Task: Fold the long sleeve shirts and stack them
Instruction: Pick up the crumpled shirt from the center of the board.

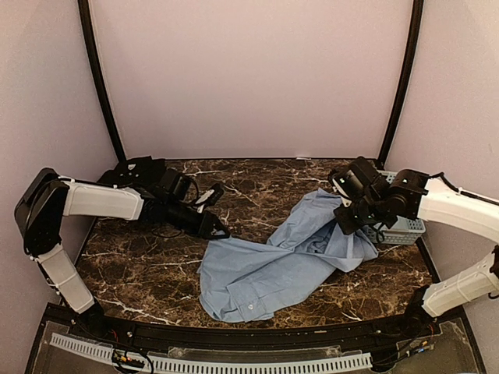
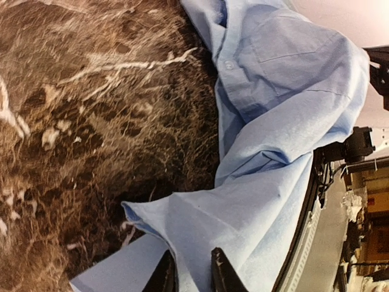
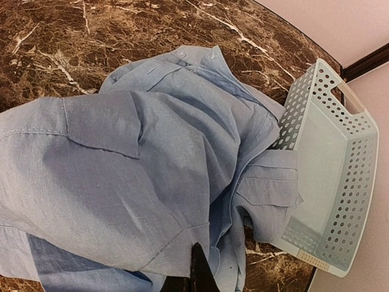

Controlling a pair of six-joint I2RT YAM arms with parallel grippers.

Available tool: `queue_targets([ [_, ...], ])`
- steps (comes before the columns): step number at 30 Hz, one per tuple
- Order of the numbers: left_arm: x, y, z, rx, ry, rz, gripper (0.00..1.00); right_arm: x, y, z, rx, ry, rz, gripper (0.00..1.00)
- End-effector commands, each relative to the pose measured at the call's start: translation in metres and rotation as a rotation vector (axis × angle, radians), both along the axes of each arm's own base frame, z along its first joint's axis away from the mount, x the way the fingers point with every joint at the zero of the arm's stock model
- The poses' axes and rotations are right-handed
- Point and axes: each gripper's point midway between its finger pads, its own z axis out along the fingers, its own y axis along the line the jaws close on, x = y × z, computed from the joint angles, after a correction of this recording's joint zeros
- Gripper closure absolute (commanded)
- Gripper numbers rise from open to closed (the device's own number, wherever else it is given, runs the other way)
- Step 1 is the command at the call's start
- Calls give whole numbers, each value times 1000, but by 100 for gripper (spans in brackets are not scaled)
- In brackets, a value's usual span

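Looking down on a dark, marble-veined table (image 1: 132,265) walled in pale pink. Finding the light blue shirt (image 1: 265,273) crumpled across its middle and right, with a chest pocket and buttons showing. Closing on the shirt's left edge with the left gripper (image 1: 223,231), fingers still narrowing over cloth. Clamping its raised right side in the right gripper (image 1: 348,221), tips buried under fabric. Draping one cuff over a corner of the lattice basket (image 3: 358,182) at the table's right edge, half hidden behind the arm from above.

The light blue shirt (image 1: 265,273) is matt, creased woven cloth; the table (image 1: 140,265) glossy, veined, marble-look; the basket (image 3: 358,176) smooth pale plastic.
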Motion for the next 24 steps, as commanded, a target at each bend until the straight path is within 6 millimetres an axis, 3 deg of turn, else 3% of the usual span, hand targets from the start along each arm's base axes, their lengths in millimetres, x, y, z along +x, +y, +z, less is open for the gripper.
queue_targets([
  [1, 3, 1, 22, -63, -34, -18, 90, 10, 1, 9, 15, -35, -19, 100],
  [3, 5, 5, 31, -65, -59, -12, 99, 12, 0, 9, 16, -38, -29, 100],
  [7, 22, 16, 65, -65, -170, 44, 100, 20, -1, 16, 30, -49, -65, 100],
  [13, 66, 40, 159, -31, -442, 163, 100, 48, -22, 39, 34, -87, -202, 100],
  [17, 79, 58, 210, -7, -601, 247, 100, 60, -29, 67, 87, -141, -256, 100],
  [19, 71, 65, 241, -48, -682, 265, 100, 61, -29, 79, 123, -162, -261, 100],
  [21, 60, 69, 258, -83, -728, 260, 100, 59, -27, 84, 157, -172, -253, 100],
  [24, 44, 74, 259, -104, -736, 245, 100, 52, -23, 76, 185, -146, -217, 100],
])
